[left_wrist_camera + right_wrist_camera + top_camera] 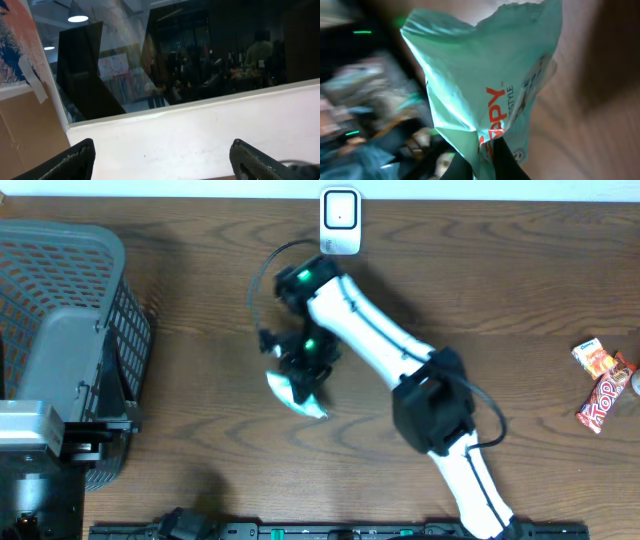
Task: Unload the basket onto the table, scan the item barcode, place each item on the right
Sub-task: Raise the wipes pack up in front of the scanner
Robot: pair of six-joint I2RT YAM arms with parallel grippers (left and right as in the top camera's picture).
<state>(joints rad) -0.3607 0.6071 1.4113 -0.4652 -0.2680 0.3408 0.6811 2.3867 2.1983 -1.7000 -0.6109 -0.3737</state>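
Near the middle of the brown wooden counter (200,300), the right claw (305,365) is clamped on a crinkled mint-green plastic packet (298,393); the left claw (161,159) gapes wide.

The table (200,470) is dark brown wood. A big grey basket (128,330) sits on its left end. A small white scanner (340,220) stands at the far edge, in the middle. 2 snacks lie close together at the right end: a small orange pack (596,357) and a red bar (604,402).
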